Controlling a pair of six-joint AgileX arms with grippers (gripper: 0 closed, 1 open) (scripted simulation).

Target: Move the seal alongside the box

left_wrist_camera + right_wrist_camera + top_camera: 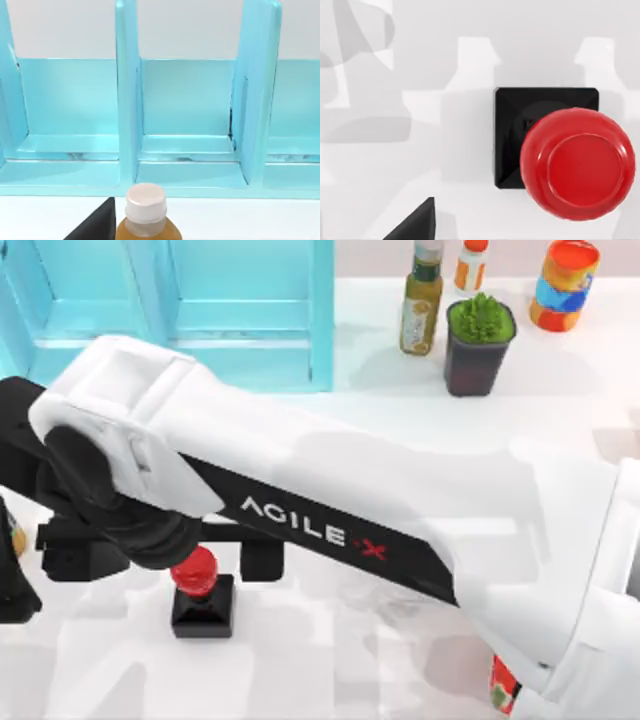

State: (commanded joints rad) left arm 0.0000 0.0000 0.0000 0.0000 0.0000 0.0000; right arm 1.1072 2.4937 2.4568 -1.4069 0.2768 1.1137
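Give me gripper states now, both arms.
Left gripper: cannot be told.
Right gripper: open, fingers either side of the seal's red knob, not closed on it.

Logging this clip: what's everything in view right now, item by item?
seal: one, black base with red knob, front left of table
box: one, red, front right, mostly hidden under the right arm
shelf unit: one, cyan, back left
potted plant: one, dark pot with green leaves, back right
bottles: olive and small orange, back right
can: one, multicoloured, back right
brown bottle: one, white cap, before the shelf
right gripper: open, above the seal
left arm: parked, left edge
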